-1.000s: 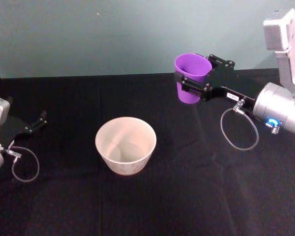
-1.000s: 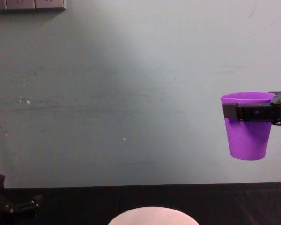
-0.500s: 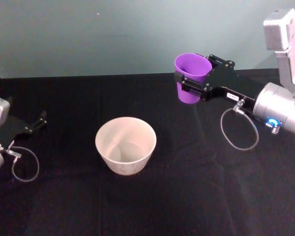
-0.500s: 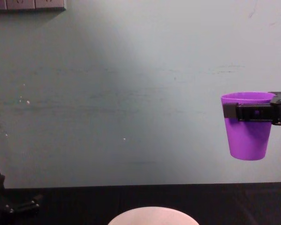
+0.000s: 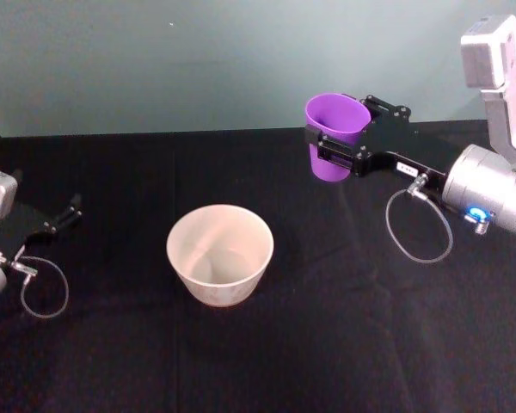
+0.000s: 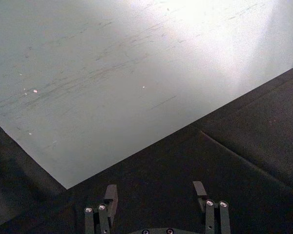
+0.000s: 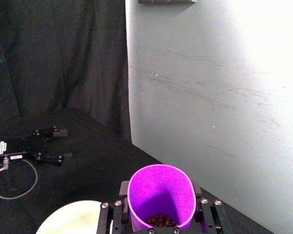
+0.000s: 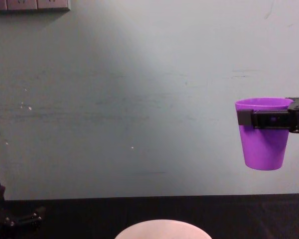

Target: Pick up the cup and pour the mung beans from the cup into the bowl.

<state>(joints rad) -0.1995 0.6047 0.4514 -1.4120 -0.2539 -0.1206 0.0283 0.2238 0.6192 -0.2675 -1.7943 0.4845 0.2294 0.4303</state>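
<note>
The right gripper (image 5: 334, 153) is up in the air over the far right part of the table; its two black fingers are pressed on the sides of the purple cup (image 5: 328, 169), pinching it just under the rim. The cup stands almost straight up with its open mouth on top; it is well above the black tablecloth (image 5: 327, 344), and in the chest view there is a lot of free air under the cup (image 8: 263, 149). In the right wrist view a small heap of brown mung beans (image 7: 161, 220) lies at the bottom of the cup.

The bowl (image 5: 219, 211) sits on the cloth near the middle of the table; it is lower than the cup and to the left of it, well apart. The way between the cup and the bowl is open; bare cloth lies all around the bowl. In the chest view the rim of the bowl (image 8: 162, 225) peeks up at the bottom edge.

The left gripper (image 5: 64, 215) rests low by the left edge of the table, far from the bowl; in the left wrist view its fingers (image 6: 110, 195) are spread apart, holding nothing.

The cloth is black with a few soft folds; it covers the whole table. Behind the table stands a plain pale green wall (image 5: 198, 60); a thin cable loop (image 5: 417, 228) hangs from the right arm.
</note>
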